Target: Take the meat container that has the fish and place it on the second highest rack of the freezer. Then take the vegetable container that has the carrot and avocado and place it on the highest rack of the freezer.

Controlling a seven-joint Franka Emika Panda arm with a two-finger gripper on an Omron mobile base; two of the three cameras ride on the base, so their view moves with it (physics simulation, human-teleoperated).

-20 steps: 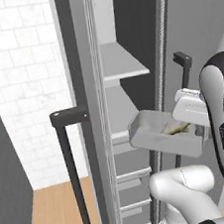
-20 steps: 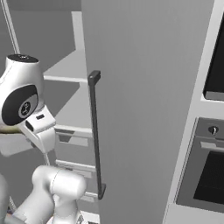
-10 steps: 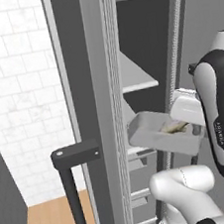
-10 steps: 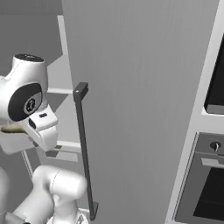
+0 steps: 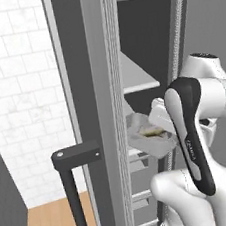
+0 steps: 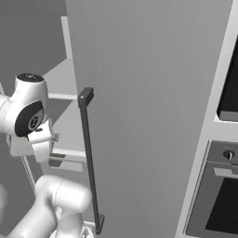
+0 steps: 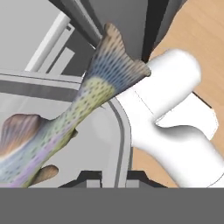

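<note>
So the arm's got the meat container (image 5: 150,139) up in the air right at the mouth of the freezer (image 5: 143,55), and I'd say it's held level on purpose, since the fish (image 7: 65,118) is just lying loose inside and any tilt would slide it out. In the left base view the tray sits just past the edge of the thick open door (image 5: 104,111), at about 3 o'clock from the black bar handle (image 5: 71,163), and a little below the pale shelf (image 5: 138,79) visible at 12 o'clock from it. That fits carrying it in toward a rack, though I honestly can't tell from this angle which rack it's lined up with; the door edge hides most of the interior. The gripper (image 7: 114,177) is pinched tight on the tray's rim (image 7: 124,131): in the hand view the two dark finger tips sit at 6 o'clock with the rim running up between them toward 12. From the claw, the fish stretches across the tray floor, tail up around 12 o'clock and body trailing off to 9. In the right base view the hand (image 6: 39,139) sits at 9 o'clock from the other door's handle (image 6: 89,158), with the oven (image 6: 223,186) well apart at 3 o'clock.
</note>
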